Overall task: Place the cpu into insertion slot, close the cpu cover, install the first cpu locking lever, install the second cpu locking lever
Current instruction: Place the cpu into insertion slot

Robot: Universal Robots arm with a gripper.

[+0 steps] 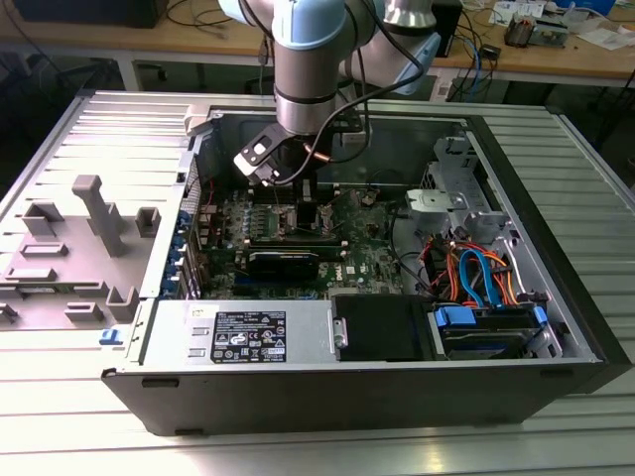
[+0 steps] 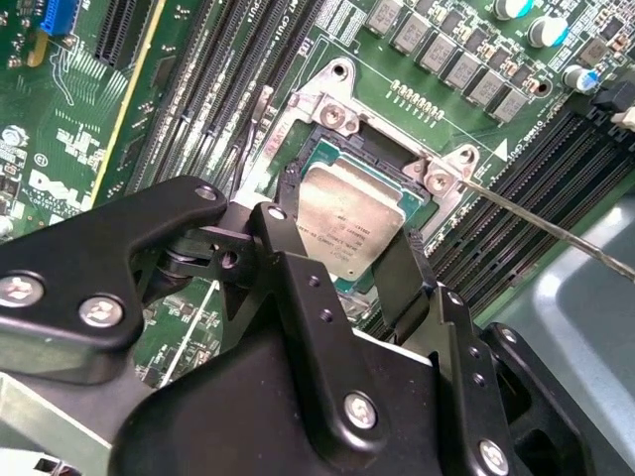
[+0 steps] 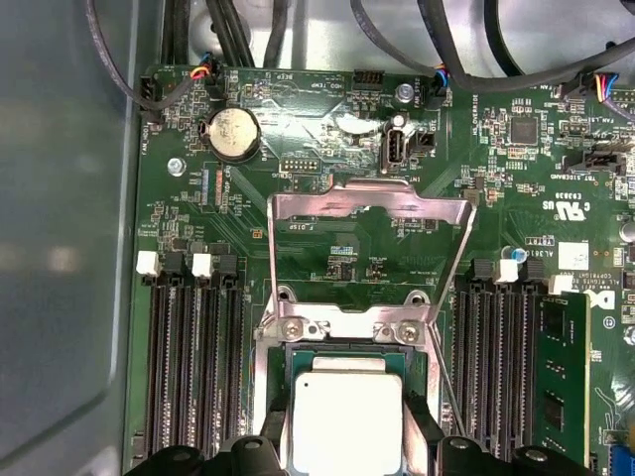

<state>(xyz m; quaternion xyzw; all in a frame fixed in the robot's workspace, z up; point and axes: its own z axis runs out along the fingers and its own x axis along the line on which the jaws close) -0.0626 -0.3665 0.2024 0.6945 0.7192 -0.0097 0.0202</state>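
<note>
On the ribbed grey metal table (image 1: 585,178) lies 1 open black computer case (image 1: 298,397) with a green motherboard (image 3: 476,198) inside. Over the board, the black 2-finger gripper (image 2: 347,213) pinches the small square silvery-grey cpu (image 3: 347,416) by 2 opposite edges. The thin silver-grey metal cpu cover (image 3: 367,198), a frame with a large square window, is flipped back off the socket. The cpu sits in the dark square insertion slot (image 3: 342,319) with its silvery rim, between the long black memory slots (image 3: 193,357).

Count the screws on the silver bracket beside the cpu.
2: one screw at one end of the bracket, a second screw at its other end. The gripper may hide more.
</note>
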